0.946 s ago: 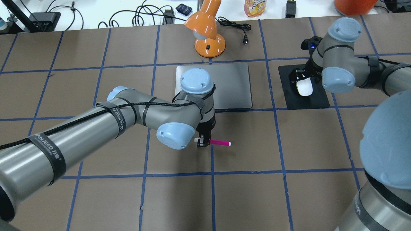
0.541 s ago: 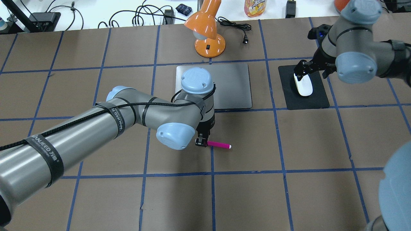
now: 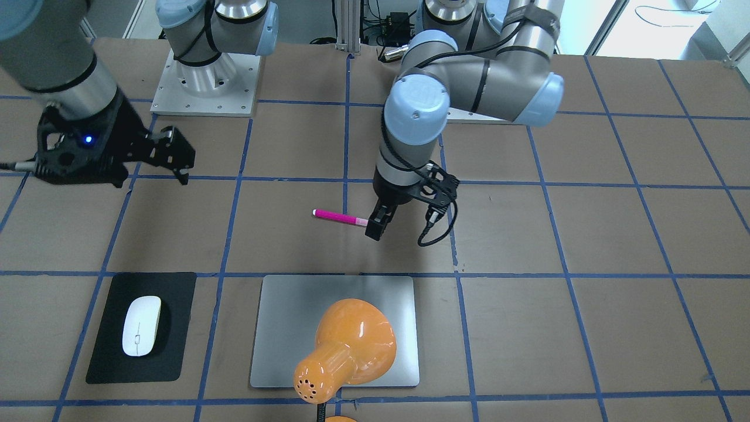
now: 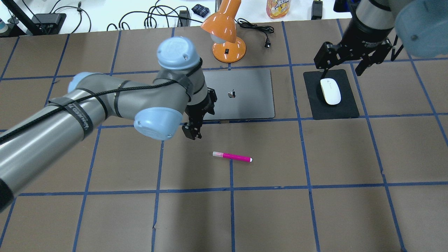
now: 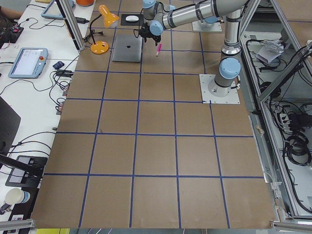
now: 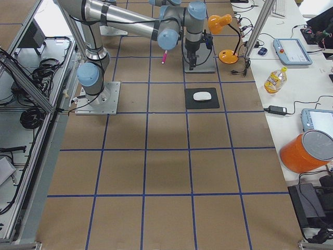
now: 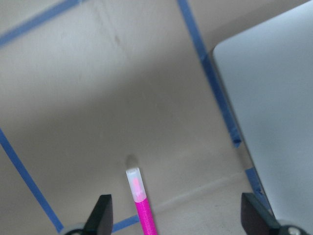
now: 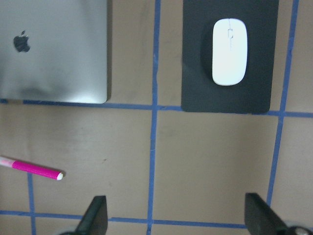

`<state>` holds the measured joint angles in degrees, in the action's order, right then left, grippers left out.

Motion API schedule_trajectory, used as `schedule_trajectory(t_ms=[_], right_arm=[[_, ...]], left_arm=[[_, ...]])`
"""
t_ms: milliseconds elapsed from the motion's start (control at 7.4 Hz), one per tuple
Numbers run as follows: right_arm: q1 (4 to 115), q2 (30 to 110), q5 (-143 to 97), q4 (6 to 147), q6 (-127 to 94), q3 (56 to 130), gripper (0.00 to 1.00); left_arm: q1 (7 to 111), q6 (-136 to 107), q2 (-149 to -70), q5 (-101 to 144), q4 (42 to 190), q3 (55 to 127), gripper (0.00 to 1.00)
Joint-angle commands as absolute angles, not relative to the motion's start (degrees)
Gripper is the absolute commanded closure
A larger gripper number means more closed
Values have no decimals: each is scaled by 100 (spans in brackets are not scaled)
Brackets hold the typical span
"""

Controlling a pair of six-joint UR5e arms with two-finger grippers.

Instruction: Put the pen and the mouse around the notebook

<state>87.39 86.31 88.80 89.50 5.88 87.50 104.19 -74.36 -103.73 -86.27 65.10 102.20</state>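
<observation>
The magenta pen (image 4: 232, 156) lies flat on the brown table in front of the silver notebook (image 4: 245, 94), its pale cap pointing left. My left gripper (image 4: 191, 132) hangs open above the pen's cap end and holds nothing. In the left wrist view the pen (image 7: 142, 205) shows low between the spread fingers, with the notebook (image 7: 274, 98) at the right. The white mouse (image 4: 330, 91) rests on a black mat (image 4: 346, 108) to the right of the notebook. High in front of the mat's near edge my right gripper (image 4: 342, 63) is open and empty. Its wrist view looks down on the mouse (image 8: 230, 51), clear of it.
An orange desk lamp (image 4: 227, 38) stands just behind the notebook, its cord trailing right. In the front-facing view the lamp (image 3: 345, 349) covers part of the notebook (image 3: 281, 328). Cables, a bottle and adapters line the white bench behind the table.
My left gripper has let go of the pen and lifted away forward and slightly left. The right gripper has risen off the mouse and drawn back. Pen and mouse stay put.
</observation>
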Motion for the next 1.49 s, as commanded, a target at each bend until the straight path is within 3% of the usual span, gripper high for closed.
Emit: schedule_trajectory(t_ms=[0,405,1351], right_arm=[[9097,8771,8921,8165,211,8323,0],[9114,8938,9097,8182,35,8428,0],[9114,8921,9088,8552,79,8508,0]], left_arm=[[9453,-5344,-9793,-8569,7807,9653,8],[8649,-2853,-9379,-8639,9260,8984,10],[8675,24,-9087,-8894,9439,8868,0]])
